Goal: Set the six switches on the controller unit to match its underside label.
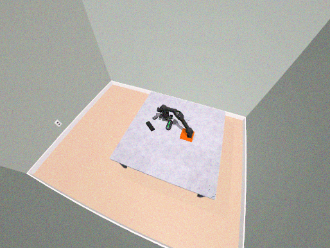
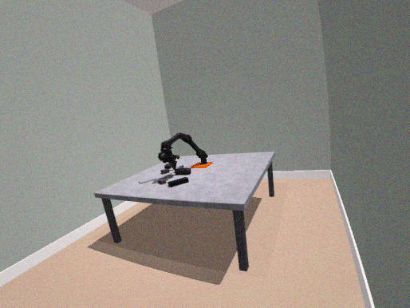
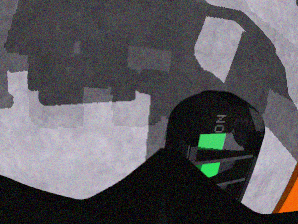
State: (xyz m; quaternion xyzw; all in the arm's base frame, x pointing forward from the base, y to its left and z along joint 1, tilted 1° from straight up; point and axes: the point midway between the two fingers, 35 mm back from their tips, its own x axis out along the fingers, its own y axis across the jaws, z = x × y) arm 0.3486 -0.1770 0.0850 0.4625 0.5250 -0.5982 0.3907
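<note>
— Green flashes on the switch box (image 3: 214,152), right below the gripper (image 3: 174,211) and a touch ahead of it. Is that the unit we're after?

— I take it to be. It sits on its base on the table (image 1: 167,157), switches facing up, so the label underneath is hidden.

— And the gripper, holding anything?

— No. Its fingers are clenched tight on nothing, hanging low over the box with the arm (image 1: 177,116) bent forward from the orange base plate (image 1: 185,136).

— What worries you from here?

— Pressing switches now would be guessing, since nobody has read the label. Clenched fingers suit poking a rocker, not lifting or tipping the box, so they would have to spread first.

— Anything nearby to bump?

— A grey module (image 3: 107,50) lies just beyond the box, ahead and to the left of the gripper, and a black block (image 1: 149,126) sits farther off to the side. Tipping the box toward the grey one could jam it or shove the module away.

— And if it pokes off-centre?

— I judge the box might slide or rock instead of the switch flipping, and neighbouring rockers look close enough to catch by mistake.
</note>
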